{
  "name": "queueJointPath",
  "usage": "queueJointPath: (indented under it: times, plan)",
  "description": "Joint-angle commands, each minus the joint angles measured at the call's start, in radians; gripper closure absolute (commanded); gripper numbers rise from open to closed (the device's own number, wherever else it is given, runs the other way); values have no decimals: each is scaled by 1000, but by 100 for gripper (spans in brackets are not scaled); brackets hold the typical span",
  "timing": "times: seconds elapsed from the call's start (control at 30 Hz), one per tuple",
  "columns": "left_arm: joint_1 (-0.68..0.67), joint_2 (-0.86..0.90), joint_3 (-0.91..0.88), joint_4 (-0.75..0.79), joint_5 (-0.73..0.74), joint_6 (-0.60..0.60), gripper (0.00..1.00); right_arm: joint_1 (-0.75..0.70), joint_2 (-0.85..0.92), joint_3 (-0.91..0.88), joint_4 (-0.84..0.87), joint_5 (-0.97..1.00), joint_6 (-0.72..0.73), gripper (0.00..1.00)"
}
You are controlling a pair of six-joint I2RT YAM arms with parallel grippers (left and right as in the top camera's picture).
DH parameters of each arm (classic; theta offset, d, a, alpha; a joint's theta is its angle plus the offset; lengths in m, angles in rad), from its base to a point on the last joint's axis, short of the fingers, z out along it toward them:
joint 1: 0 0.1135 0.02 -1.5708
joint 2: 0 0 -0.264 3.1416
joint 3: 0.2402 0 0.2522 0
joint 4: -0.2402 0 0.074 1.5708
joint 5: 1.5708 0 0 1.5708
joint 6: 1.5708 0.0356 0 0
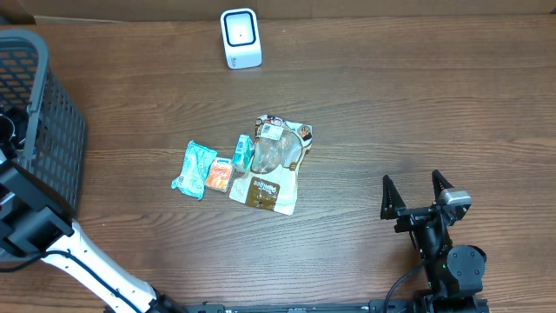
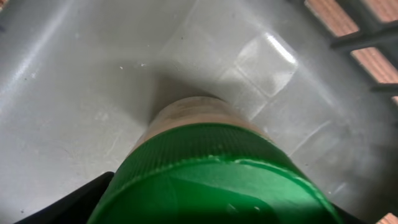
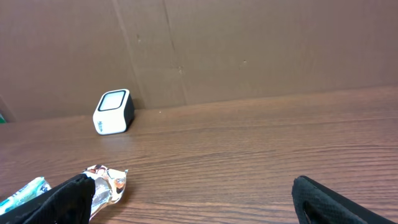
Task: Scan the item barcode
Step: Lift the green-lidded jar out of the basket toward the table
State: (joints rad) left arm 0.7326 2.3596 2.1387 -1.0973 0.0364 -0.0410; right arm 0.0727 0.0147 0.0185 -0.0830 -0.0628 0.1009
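A jar with a ribbed green lid and a tan body fills the left wrist view, standing on the grey floor of the basket. My left gripper is down inside the basket; only one black finger shows beside the lid, and whether the jaws grip it is hidden. The white scanner with its dark window stands at the table's far edge, also in the right wrist view. My right gripper rests open and empty near the front right.
In the middle of the table lie a teal packet, an orange packet, a small green carton and a foil pouch. The grey mesh basket takes up the left edge. A cardboard wall backs the table.
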Motion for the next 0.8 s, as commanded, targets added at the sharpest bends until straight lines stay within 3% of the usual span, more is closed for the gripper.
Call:
queueJointPath:
  times: [0.0, 0.17, 0.33, 0.53, 0.77]
  plan:
    - [-7, 9, -8, 14, -18, 19, 15, 6, -12, -11, 3, 10, 3, 0]
    - [-7, 9, -10, 47, -18, 19, 18, 6, -12, -11, 3, 10, 3, 0]
    - [-7, 9, -10, 51, -18, 19, 36, 6, -12, -11, 3, 10, 3, 0]
    - [-7, 9, -10, 31, -18, 19, 48, 6, -12, -11, 3, 10, 3, 0]
    - [-8, -9, 3, 2, -18, 18, 52, 6, -12, -11, 3, 10, 3, 0]
